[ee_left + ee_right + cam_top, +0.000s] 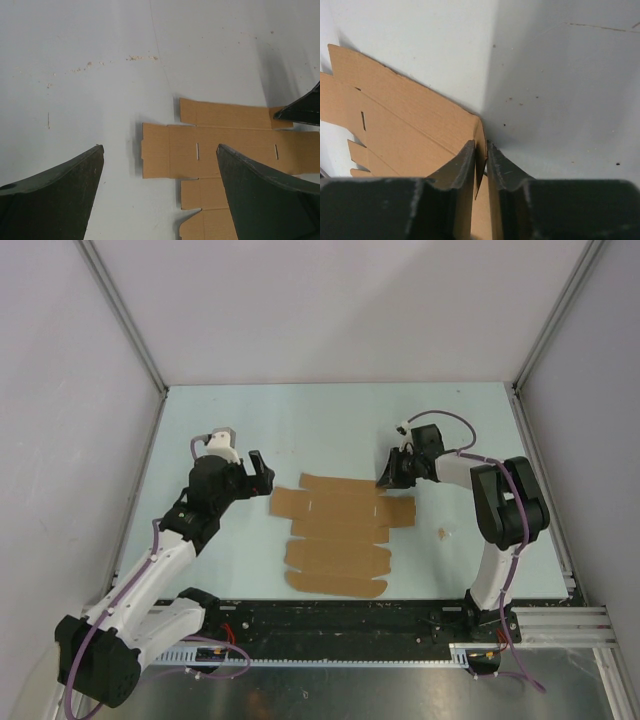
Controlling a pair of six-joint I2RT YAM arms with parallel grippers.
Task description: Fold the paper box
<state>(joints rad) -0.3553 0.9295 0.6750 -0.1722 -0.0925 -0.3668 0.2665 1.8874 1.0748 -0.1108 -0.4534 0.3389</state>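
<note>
paper box point(340, 535) is a flat die-cut sheet of plain brown cardboard, not yet folded up. it lies in the middle of the pale worktop point(250, 420), its stepped panels and flaps running from the centre toward the near edge where the arm bases sit. from the left wrist camera i see the sheet's point(220, 150) left end, with crease lines and two short slits cut in one panel. from the right wrist camera the sheet point(405, 130) fills the lower left, showing one slit and a notched edge.

right fingers point(390, 478) sit at the sheet's far right corner. up close, the right fingers point(470, 155) are drawn narrow and pinch the cardboard: a thin edge of the corner flap stands up in the slim gap between them, while the rest of the sheet lies flat.

left fingers point(262, 472) are just off the sheet's far left corner, clear of the cardboard. in their own camera the left fingers point(75, 175) are spread wide and hold nothing, with the sheet's left end showing in the gap between them. they do not touch the worktop.

a small brown scrap point(441, 533) lies on the worktop to the right of the sheet, well apart from it. a thin line of crumbs point(140, 58) lies beyond the left fingers.
</note>
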